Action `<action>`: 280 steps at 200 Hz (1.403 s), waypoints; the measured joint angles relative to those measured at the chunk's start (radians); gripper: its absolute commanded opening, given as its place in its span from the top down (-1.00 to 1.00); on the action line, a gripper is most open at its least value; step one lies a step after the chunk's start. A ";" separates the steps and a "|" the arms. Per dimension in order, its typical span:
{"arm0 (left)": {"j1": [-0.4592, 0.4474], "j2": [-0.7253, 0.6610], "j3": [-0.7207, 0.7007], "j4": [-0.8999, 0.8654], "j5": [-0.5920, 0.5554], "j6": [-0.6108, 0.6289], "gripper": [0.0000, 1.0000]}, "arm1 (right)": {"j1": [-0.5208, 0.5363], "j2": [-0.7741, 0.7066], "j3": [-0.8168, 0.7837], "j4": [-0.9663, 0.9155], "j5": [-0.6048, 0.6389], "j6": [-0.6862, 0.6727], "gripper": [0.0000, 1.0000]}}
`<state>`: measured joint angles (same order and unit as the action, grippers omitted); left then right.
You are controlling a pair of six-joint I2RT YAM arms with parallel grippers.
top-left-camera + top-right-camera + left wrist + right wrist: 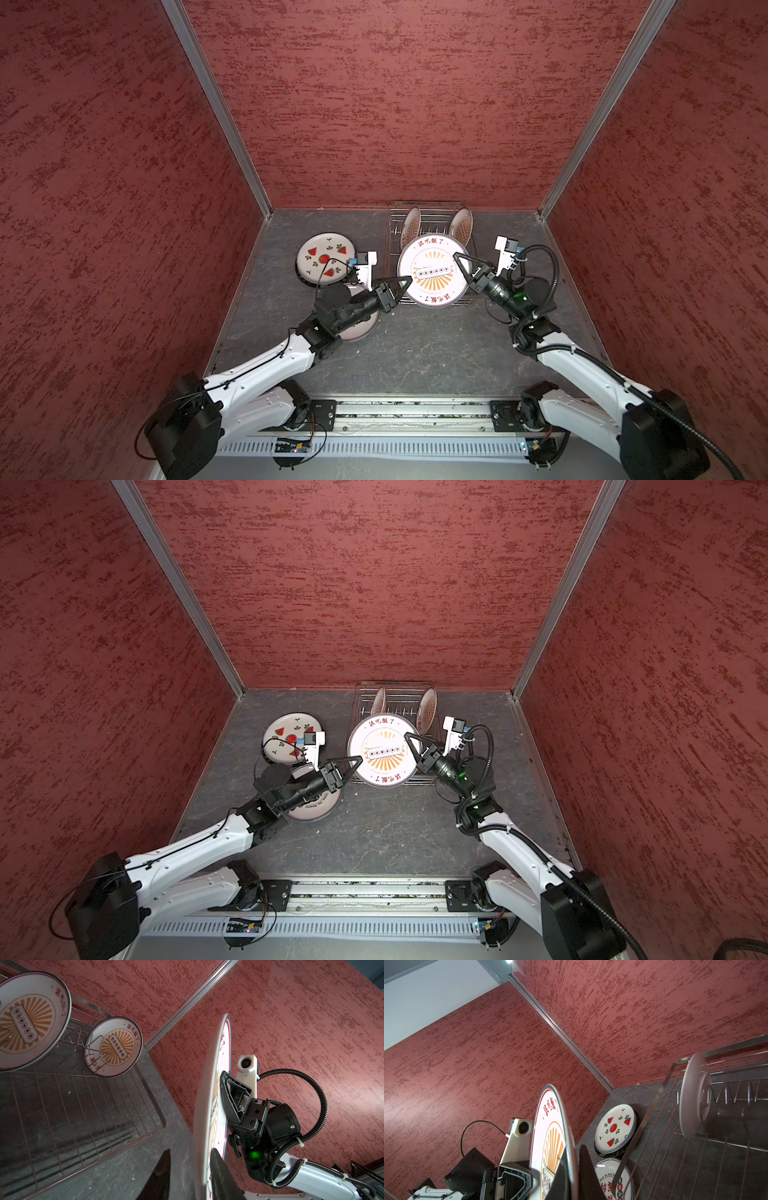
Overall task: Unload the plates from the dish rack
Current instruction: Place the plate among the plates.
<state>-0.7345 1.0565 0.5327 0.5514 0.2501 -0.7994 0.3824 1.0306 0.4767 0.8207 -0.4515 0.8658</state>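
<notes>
A large white plate [432, 270] [382, 750] with red characters and an orange sunburst hangs tilted over the front of the wire dish rack [395, 232] [361, 700]. My right gripper [457, 257] [574, 1147] is shut on its right rim. My left gripper [409, 279] [191, 1150] straddles the left rim of that plate [207, 1105]; one finger lies on the printed face and the other stands a gap off the back. Two smaller sunburst plates [411, 226] [461, 226] stand upright in the rack's back prongs.
A watermelon plate [324, 257] lies flat on a darker plate left of the rack. Another printed plate [316, 808] lies under my left arm. Red walls close in the grey table [415, 353] on three sides.
</notes>
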 measured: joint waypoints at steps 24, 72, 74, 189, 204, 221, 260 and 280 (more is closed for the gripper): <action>-0.001 0.018 0.000 0.007 0.000 -0.004 0.37 | -0.002 0.002 -0.013 0.014 -0.002 0.000 1.00; -0.001 0.043 0.001 0.019 -0.001 -0.027 0.62 | -0.004 0.041 -0.022 0.042 -0.023 0.003 1.00; -0.001 0.044 0.001 0.018 -0.001 -0.026 0.62 | -0.004 0.042 -0.022 0.043 -0.024 0.003 1.00; 0.000 0.070 0.002 0.031 0.008 -0.051 1.00 | -0.005 0.062 -0.039 0.088 -0.055 0.008 0.04; 0.001 0.070 0.002 0.032 0.010 -0.051 1.00 | -0.005 0.062 -0.039 0.091 -0.060 0.010 -0.62; 0.007 0.073 0.002 0.033 0.018 -0.058 1.00 | -0.005 0.066 -0.039 0.094 -0.072 0.009 -0.97; 0.034 0.081 0.002 0.034 0.038 -0.079 1.00 | -0.005 0.087 -0.036 0.073 -0.083 0.005 -0.98; 0.048 0.081 0.000 0.038 0.039 -0.087 1.00 | -0.005 0.087 -0.036 0.064 -0.076 0.005 -0.98</action>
<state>-0.6865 1.1378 0.5327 0.5892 0.2890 -0.8864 0.3779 1.1175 0.4404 0.8852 -0.5278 0.8703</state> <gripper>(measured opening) 0.094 0.990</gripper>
